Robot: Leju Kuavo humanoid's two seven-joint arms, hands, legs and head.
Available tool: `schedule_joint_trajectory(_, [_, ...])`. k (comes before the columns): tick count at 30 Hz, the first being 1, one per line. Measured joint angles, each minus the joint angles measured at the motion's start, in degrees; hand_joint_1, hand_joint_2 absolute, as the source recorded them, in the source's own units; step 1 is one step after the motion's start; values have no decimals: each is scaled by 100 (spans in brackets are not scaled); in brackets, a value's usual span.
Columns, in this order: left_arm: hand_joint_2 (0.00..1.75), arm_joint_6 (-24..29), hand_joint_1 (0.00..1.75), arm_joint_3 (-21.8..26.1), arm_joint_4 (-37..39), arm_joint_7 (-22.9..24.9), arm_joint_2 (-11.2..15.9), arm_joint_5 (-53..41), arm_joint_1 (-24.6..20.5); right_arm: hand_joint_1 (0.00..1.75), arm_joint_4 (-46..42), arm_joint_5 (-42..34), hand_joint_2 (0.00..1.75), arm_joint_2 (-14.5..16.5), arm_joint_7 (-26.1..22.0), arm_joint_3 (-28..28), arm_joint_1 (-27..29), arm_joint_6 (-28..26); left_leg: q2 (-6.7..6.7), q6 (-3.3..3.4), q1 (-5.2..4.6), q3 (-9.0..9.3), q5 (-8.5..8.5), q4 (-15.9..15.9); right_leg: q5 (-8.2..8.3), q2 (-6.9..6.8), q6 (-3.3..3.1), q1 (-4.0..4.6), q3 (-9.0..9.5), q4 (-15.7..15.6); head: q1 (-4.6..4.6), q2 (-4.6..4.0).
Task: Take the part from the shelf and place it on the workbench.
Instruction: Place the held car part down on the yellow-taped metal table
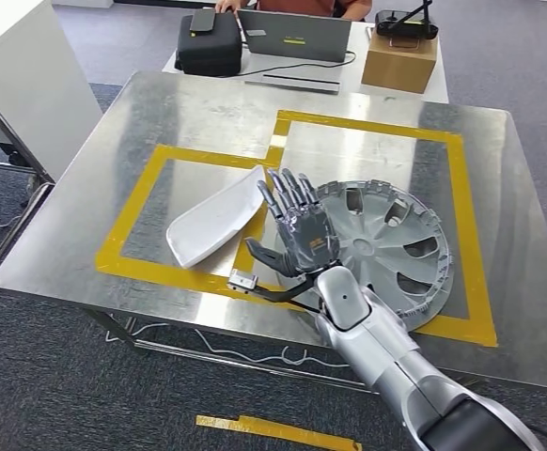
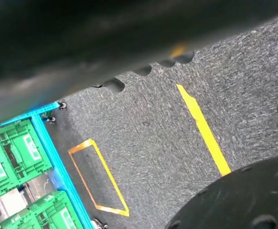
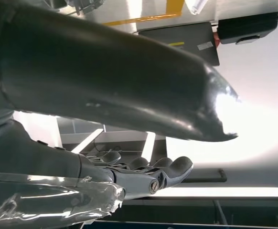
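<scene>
A: Where was the wheel cover (image 1: 387, 246)?
B: Flat on the workbench (image 1: 185, 113), right of the white part (image 1: 217, 225). The right hand (image 1: 301, 230) hovered above it, fingers spread, holding nothing.
A: Handling?
B: Probably light, stiff plastic; grip its rim.

Right hand (image 1: 298, 228) hovers fingers spread over the desk (image 1: 185, 113), hemmed in by the white curved part (image 1: 217, 221) on one side and the grey wheel cover (image 1: 387, 240) on the other. Bare metal runs along the far edge and into both far corners. Beyond it, a black case (image 1: 208, 44), laptop (image 1: 295, 35) and cardboard box (image 1: 398, 61) line the next table.
</scene>
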Motion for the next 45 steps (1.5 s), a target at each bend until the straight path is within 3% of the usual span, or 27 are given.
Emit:
schedule_joint_trajectory(18, [0,5,0,0,0,-3,12,50,38,0,-190,76,0,-125,-72,-225,431,-2,0,-1,0,10,-1,0,-2,0,1,0,9,0,1,0])
schedule_joint_trajectory(42, [0,7,0,0,0,-19,20,55,69,0,-203,76,0,-238,-115,-316,559,-2,0,0,-1,19,-5,1,-2,-1,3,-1,20,-2,0,0])
schedule_joint_trajectory(45, [0,7,0,0,0,-20,34,56,72,0,-203,80,0,-249,-126,-321,573,-2,-1,23,-13,23,-25,12,-3,-2,17,-14,31,-12,-1,0])
